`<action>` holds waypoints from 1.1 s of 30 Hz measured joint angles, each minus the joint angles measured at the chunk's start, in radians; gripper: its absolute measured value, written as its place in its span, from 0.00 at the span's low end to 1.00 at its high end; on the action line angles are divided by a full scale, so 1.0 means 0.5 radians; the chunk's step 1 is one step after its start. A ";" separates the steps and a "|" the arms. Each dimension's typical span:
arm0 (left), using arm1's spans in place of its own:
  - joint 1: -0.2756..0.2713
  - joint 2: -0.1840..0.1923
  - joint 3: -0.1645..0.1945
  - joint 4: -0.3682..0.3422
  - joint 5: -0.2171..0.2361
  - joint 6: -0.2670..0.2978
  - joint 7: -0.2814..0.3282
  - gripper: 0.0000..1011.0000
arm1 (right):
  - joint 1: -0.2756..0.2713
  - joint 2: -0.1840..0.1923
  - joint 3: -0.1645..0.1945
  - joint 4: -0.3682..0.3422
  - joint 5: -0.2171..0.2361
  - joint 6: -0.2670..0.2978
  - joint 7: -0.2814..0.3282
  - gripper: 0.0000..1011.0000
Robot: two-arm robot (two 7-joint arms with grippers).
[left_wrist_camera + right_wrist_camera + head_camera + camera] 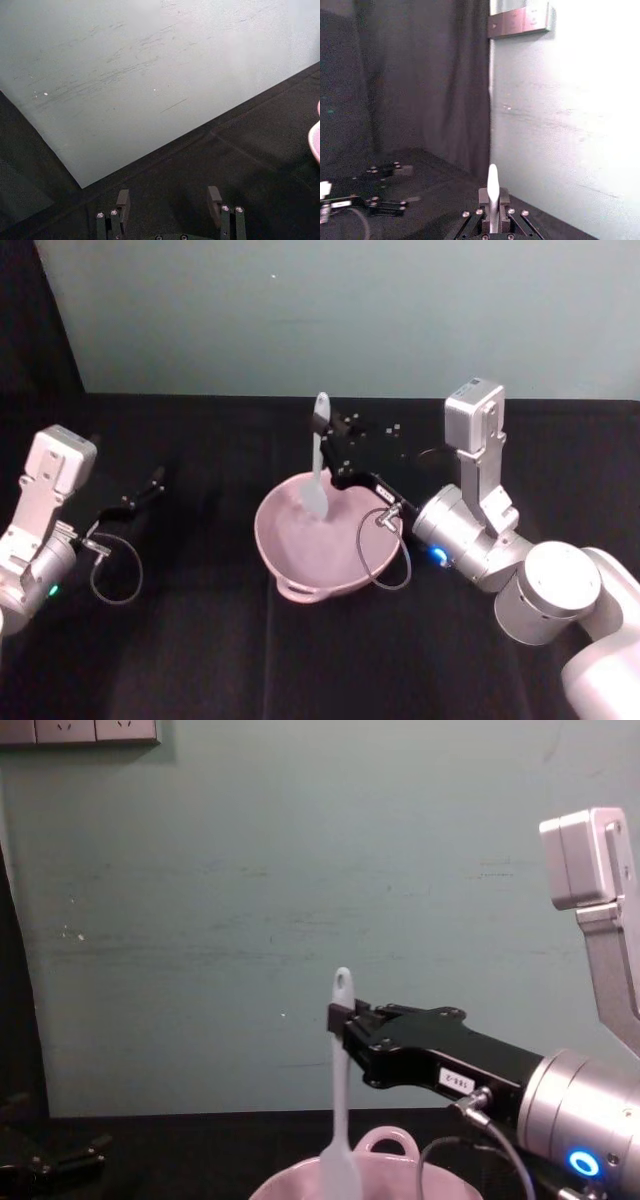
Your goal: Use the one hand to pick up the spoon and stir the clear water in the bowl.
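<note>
Closest to me, at the near right, are the bulky silver-grey joints of the right arm (pixel 545 590), which reaches left and away across the black cloth-covered table (pixel 200 650). At its end, the black right gripper with a small white label (pixel 328 468) sits above the far right rim of the glossy pale pink ceramic bowl (pixel 330 587). The bowl stands at the middle of the table, with its small loop handle on the near rim.

The right gripper's fingers are pinched on the handle of the long, slender white plastic spoon (pixel 318 455), gripping it in the upper part a little below the oval hole. In the chest view the spoon (pixel 340 1110) stands nearly upright, hole end up. Its flat, spatula-like head reaches down past the bowl's rim (pixel 290 1182) into the bowl. I cannot make out the water in there, nor tell whether the head touches it.

In the right wrist view the spoon's handle tip (pixel 492 181) rises from between the closed fingers (pixel 483 196).

The left gripper (pixel 152 481) is well off to the left, low over the cloth and clear of the bowl. In its own wrist view the two fingers (pixel 122 199) stand spread with nothing between them. A pale green wall (pixel 300 310) runs behind the table.
</note>
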 joint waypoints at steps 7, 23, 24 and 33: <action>0.000 0.000 0.000 0.000 0.000 0.000 0.000 1.00 | -0.018 0.012 0.072 -0.019 -0.081 -0.034 -0.071 0.11; 0.000 0.000 0.000 0.000 0.000 0.000 0.000 1.00 | -0.217 0.208 0.159 -0.375 0.111 0.202 0.156 0.11; 0.000 0.000 0.000 0.000 0.000 0.000 0.000 1.00 | -0.234 0.218 0.143 -0.400 0.133 0.220 0.172 0.11; 0.000 0.000 0.000 0.000 0.000 0.000 0.000 1.00 | -0.218 0.152 0.030 -0.377 0.156 0.189 0.178 0.11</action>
